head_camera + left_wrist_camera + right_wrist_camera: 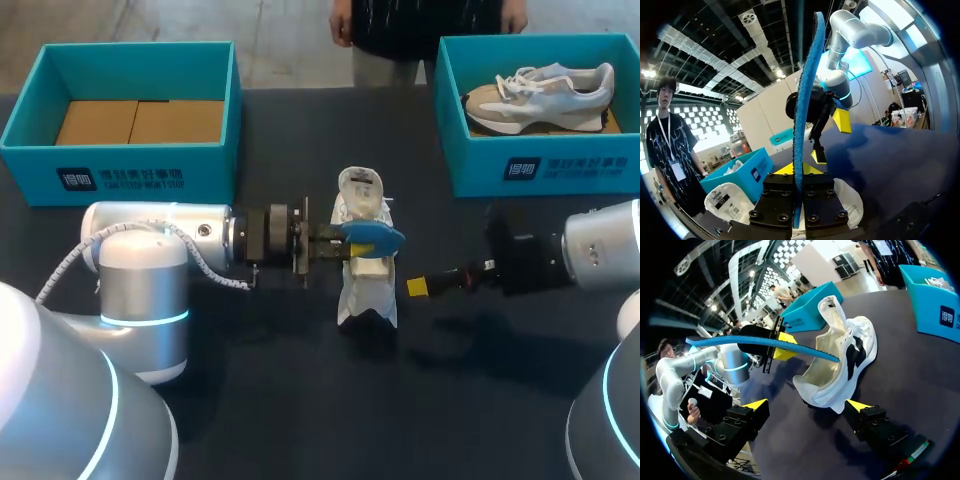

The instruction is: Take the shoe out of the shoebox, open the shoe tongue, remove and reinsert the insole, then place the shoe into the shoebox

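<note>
Left jaws clamp the insole (376, 237) over the shoe (368, 295); right jaws apart beside it; second shoe (545, 90) in far shoebox (480, 168).

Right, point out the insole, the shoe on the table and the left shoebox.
insole (380, 237): head view, blue middle.
shoe (360, 188): head view, raised tongue.
left shoebox (150, 175): head view, front wall.
</note>
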